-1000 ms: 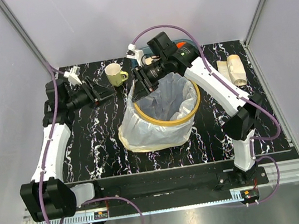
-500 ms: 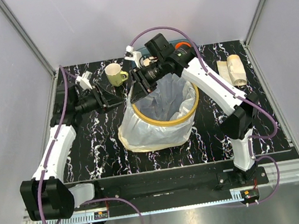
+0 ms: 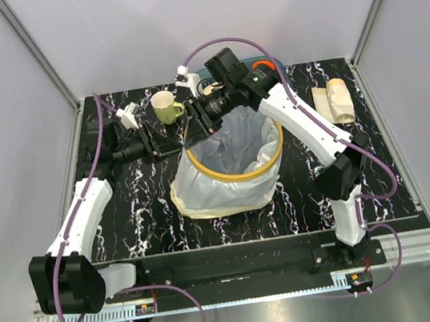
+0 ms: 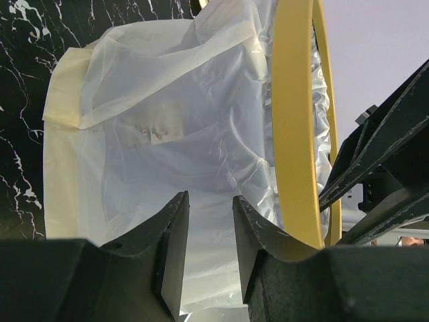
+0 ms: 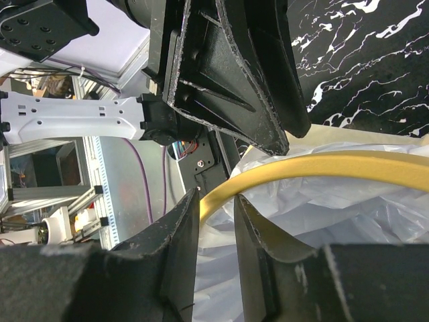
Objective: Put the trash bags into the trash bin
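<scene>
Lining the bin (image 4: 293, 121), the sack (image 3: 212, 198) hangs inside it, folds over the yellow rim and drapes down the near-left side onto the table (image 3: 126, 215). Bin stands mid-table.

Right gripper (image 5: 216, 201): at the bin's far-left rim. Jaws pinch the yellow rim, which runs into the narrow gap between them, with crinkled film just beside.

Left gripper (image 4: 209, 204): just left of the right one, outside the bin, pointing right at the draped film. Its fingers (image 4: 171, 241) stand a narrow slit apart and film shows beyond the slit. Cannot tell whether they pinch it.

Bundle (image 3: 335, 100): lies at the far right of the table, well apart from the bin.

Mug (image 3: 163, 106): upright on the far side, just beyond the two grippers.
</scene>
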Action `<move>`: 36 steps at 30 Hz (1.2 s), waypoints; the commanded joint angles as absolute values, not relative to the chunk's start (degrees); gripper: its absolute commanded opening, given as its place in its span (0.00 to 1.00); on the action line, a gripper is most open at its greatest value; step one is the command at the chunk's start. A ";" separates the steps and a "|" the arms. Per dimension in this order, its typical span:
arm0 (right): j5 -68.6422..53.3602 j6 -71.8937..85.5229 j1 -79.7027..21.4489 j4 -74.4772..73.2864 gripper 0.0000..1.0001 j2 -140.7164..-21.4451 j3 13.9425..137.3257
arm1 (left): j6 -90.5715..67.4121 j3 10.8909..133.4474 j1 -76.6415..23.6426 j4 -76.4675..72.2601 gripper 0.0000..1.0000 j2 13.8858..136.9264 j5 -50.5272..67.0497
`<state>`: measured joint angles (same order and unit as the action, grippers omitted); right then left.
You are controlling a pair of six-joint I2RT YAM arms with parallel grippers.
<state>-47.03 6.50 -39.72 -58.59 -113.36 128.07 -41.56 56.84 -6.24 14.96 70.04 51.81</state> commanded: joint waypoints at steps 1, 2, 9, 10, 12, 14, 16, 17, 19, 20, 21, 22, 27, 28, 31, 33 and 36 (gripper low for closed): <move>-47.90 7.21 -40.52 -57.75 0.36 -113.90 129.03 | -41.04 57.57 -6.33 13.80 0.35 70.49 52.03; -47.90 7.12 -40.60 -57.66 0.36 -113.99 129.02 | -41.04 57.48 -6.33 13.80 0.35 70.49 52.03; -47.90 7.29 -40.87 -57.22 0.35 -115.05 130.08 | -40.96 57.04 -6.33 13.71 0.35 70.22 51.86; -47.90 7.21 -40.96 -57.22 0.34 -115.22 130.08 | -40.78 56.95 -6.33 13.88 0.35 70.14 51.77; -47.64 7.64 -41.13 -56.95 0.33 -115.49 130.08 | -40.78 56.95 -6.33 13.89 0.35 70.22 51.68; -47.20 7.47 -41.05 -56.95 0.35 -115.75 130.08 | -40.87 56.87 -6.33 13.89 0.35 70.40 51.68; -46.58 6.68 -41.05 -57.65 0.48 -115.66 130.08 | -40.78 57.13 -6.33 14.24 0.35 70.23 51.59; -46.41 6.24 -41.13 -58.35 0.52 -115.66 130.08 | -40.69 57.30 -6.33 14.41 0.35 70.31 51.59; -45.79 5.72 -41.13 -58.88 0.59 -114.88 129.82 | -39.91 58.18 -6.33 15.02 0.36 70.31 51.33; -45.62 5.28 -41.05 -59.41 0.61 -114.70 129.90 | -39.55 58.71 -6.24 15.64 0.36 70.23 51.07; -45.01 4.93 -41.04 -59.59 0.64 -114.09 130.16 | -39.12 59.15 -6.24 15.99 0.36 70.14 50.54; -44.57 4.49 -40.87 -59.94 0.66 -113.82 130.43 | -38.33 60.02 -6.24 16.61 0.36 69.88 50.28; -42.19 1.94 -39.11 -65.03 0.77 -114.17 136.12 | -36.83 62.66 -3.70 17.22 0.40 68.29 47.82; -41.67 1.59 -38.68 -65.82 0.82 -114.17 137.01 | -36.22 63.54 -3.08 18.71 0.40 68.38 47.20; -41.75 0.53 -36.22 -69.07 0.85 -114.70 141.93 | -33.06 68.10 -0.36 21.26 0.47 69.26 45.70; -42.97 0.26 -34.12 -71.80 0.87 -114.61 146.22 | -29.82 72.67 -0.09 22.14 0.53 69.96 47.36; -46.31 0.26 -30.69 -73.74 0.88 -111.73 146.70 | -28.74 78.20 -0.70 21.80 0.57 69.52 52.99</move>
<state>-43.31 1.61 -34.70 -69.36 -115.55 143.87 -32.71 70.24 0.03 22.76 70.63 48.12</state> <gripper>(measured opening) 0.873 0.561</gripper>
